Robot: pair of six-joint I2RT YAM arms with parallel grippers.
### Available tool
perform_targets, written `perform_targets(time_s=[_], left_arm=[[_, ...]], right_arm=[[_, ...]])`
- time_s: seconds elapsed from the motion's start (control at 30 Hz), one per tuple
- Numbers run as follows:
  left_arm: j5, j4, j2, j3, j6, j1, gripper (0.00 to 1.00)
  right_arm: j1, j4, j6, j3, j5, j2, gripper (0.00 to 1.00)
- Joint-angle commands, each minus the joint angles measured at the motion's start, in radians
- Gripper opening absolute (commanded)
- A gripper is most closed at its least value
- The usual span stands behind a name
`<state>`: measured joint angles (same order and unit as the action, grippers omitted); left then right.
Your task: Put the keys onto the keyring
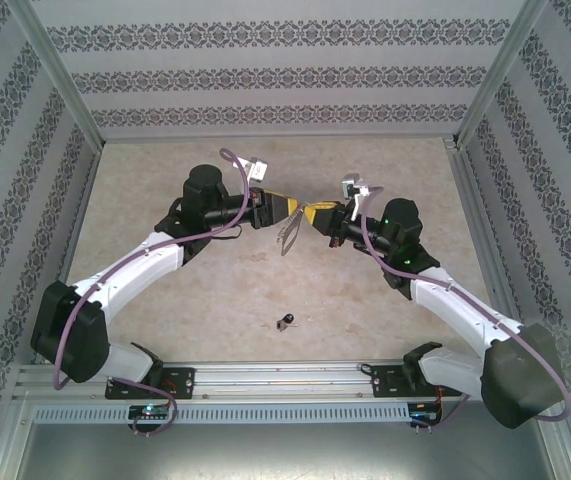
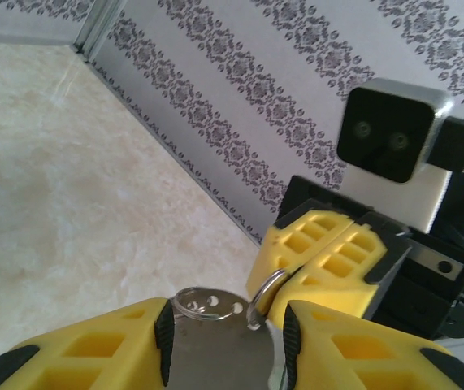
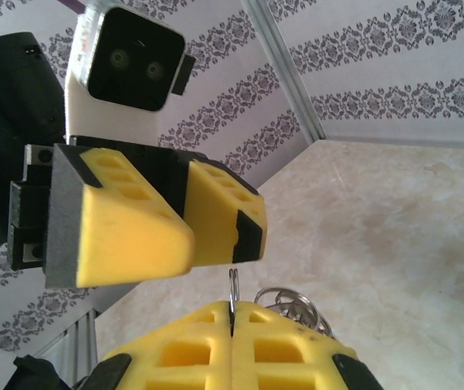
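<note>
Nearest you, just beyond the arm bases, the key (image 1: 285, 321) lies alone on the table (image 1: 215, 300). Nothing touches it. It is not on the ring, so threading has not begun.

Further out, over mid-table and raised off the surface, the two grippers meet tip to tip.
- Left gripper (image 1: 287, 207): part open around the flat grey metal of the keyring (image 2: 219, 353).
- Right gripper (image 1: 315, 213): fingers pressed together on a thin wire loop at the keyring's end, which its wrist view shows edge-on.
- The keyring hangs just below the two tips, well apart from the key.

Judgement: you have the ring held in the right gripper only, with the left set to grip it too, perhaps to pry it open. Picking up the key and slipping it on is all left to do.

Farthest back is the patterned wall (image 1: 265, 70).
</note>
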<state>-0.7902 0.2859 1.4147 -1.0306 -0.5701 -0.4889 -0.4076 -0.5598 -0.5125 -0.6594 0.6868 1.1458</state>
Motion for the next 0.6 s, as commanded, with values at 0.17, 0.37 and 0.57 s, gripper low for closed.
perform_targets(time_s=[0.17,0.37,0.57], left_arm=[[-0.04,0.104,-0.025,0.029,-0.022,0.009,0.43],[-0.063,0.1,-0.028,0.018,-0.029,0.009,0.42],[-0.06,0.119,-0.035,0.036,-0.038,0.009,0.41]], right_arm=[[0.01,-0.103,-0.042,-0.006,0.026,-0.001,0.0],[0.009,-0.113,-0.055,-0.008,0.007,0.016,0.0],[0.006,-0.145,-0.085,-0.016,0.017,0.049,0.0]])
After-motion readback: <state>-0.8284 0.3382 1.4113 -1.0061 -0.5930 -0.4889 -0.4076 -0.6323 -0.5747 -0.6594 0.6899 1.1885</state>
